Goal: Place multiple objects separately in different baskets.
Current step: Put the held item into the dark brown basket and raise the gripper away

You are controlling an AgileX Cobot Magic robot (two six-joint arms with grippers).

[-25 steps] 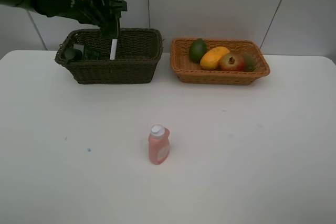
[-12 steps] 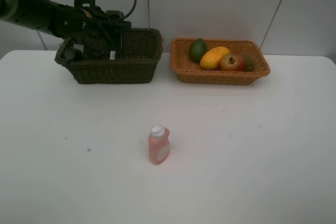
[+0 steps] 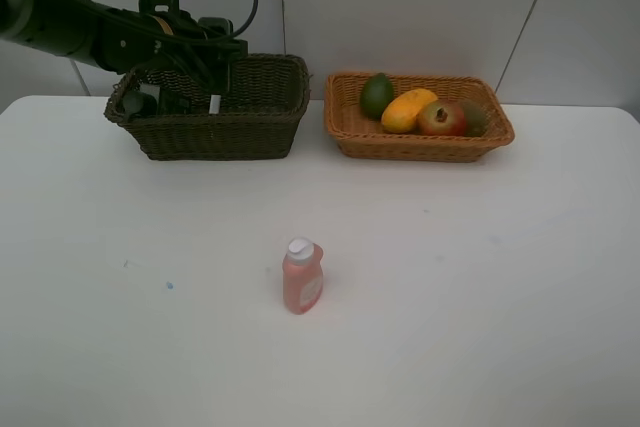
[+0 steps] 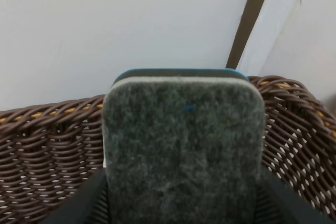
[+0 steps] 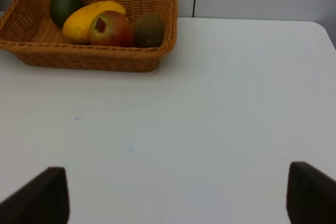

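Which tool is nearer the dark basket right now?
Left. The left tool is over the dark basket, holding the eraser pad inside its rim. The right tool is over bare table, facing the orange basket.

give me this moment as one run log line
left gripper: holding felt eraser inside dark basket | right gripper: open, empty | pink bottle: upright on table

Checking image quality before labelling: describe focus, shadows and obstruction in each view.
Exterior high: sharp, evenly lit, soft shadow beside the pink bottle. Left wrist: the eraser pad fills the frame, its felt crisp. Right wrist: slightly soft, dark blurred fingertips at the corners.
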